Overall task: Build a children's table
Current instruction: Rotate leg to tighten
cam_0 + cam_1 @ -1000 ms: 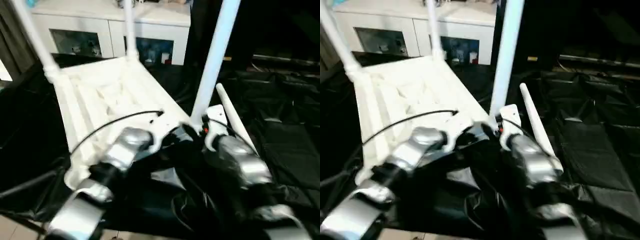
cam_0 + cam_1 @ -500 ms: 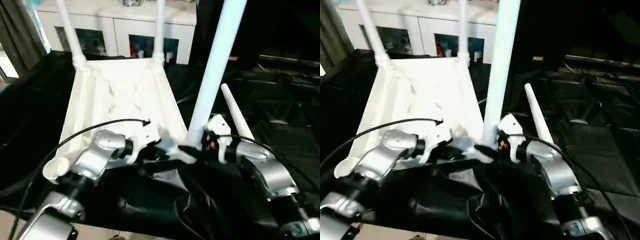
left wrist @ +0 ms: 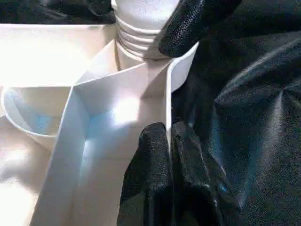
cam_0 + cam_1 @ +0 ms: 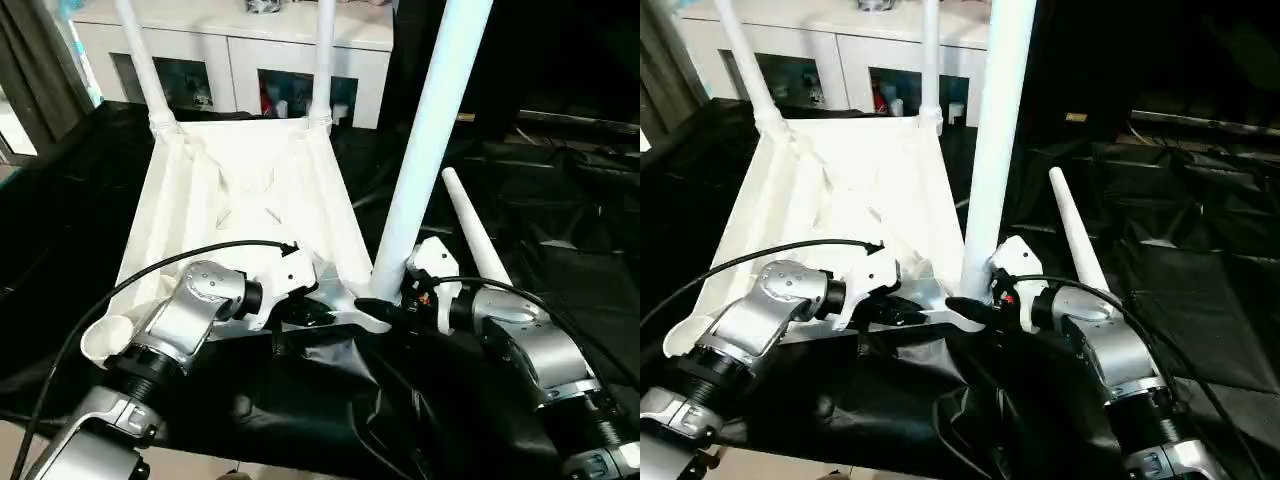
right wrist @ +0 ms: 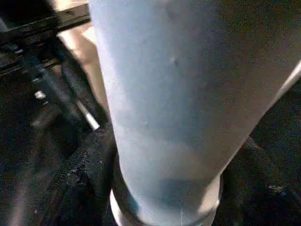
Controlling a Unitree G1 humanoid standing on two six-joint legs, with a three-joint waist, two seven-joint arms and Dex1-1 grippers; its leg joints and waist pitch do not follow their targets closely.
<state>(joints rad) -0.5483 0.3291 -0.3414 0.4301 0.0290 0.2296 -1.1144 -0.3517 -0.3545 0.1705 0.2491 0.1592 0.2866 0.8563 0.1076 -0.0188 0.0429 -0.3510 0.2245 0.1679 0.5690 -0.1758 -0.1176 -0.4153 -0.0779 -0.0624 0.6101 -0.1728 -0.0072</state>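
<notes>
So the tabletop (image 4: 240, 200) is lying upside down on the black-draped bench (image 4: 560, 250), ribs up. Two legs (image 4: 322, 60) already stand in the far corner sockets. The right gripper (image 4: 385, 305) is pinching a third leg (image 4: 425, 150) right at its base, over the near right socket; threads still show, so I'd say it's not fully seated. The left gripper (image 3: 164, 136) is clamped on the tabletop's edge wall. The fourth leg (image 4: 475, 235) lies on the bench, and the near left socket (image 4: 105, 335) is empty.
</notes>
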